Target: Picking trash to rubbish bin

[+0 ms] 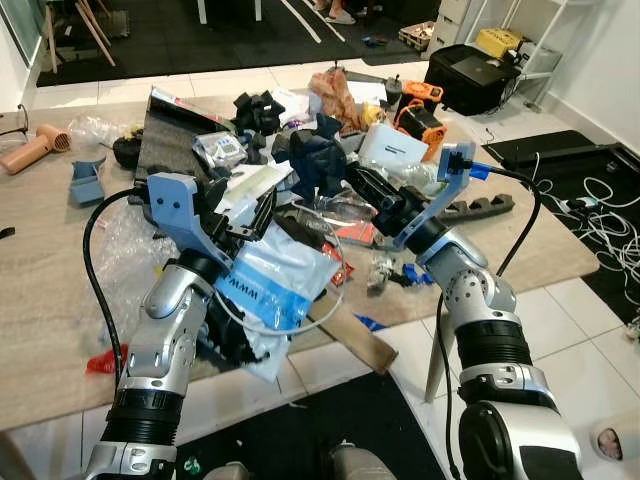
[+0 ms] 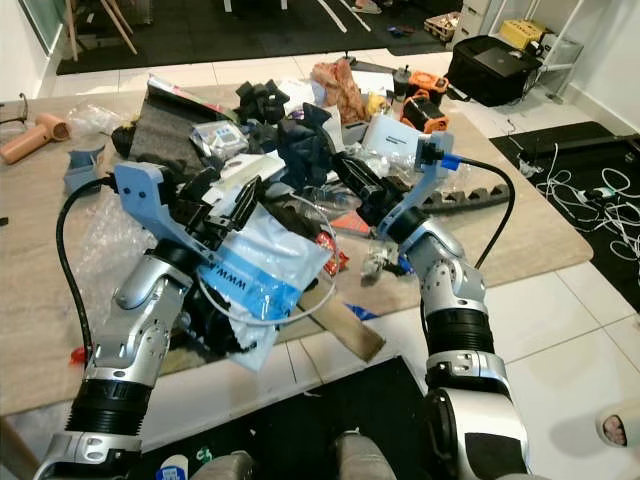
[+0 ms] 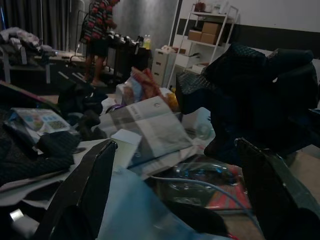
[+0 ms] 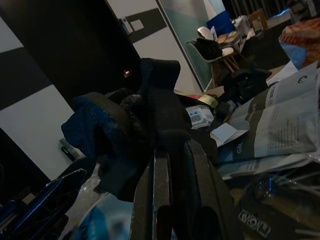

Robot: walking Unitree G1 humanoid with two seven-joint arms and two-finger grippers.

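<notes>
Dark blue cloth (image 1: 318, 160), crumpled, sits at centre frame atop a heap of trash on the wooden table (image 1: 40, 300); the right gripper (image 1: 352, 176) has its fingers clenched on it. The left gripper (image 1: 243, 215), at centre left, has its fingers spread apart over a blue-and-white plastic bag (image 1: 275, 285) that hangs off the table's near edge with a thin clear tube looped across it. Crowding the heap are a white paper packet (image 1: 250, 185), black gloves (image 1: 258, 108) and an orange tool (image 1: 420, 110) at upper right. A hair dryer (image 1: 35, 148) lies far left.
</notes>
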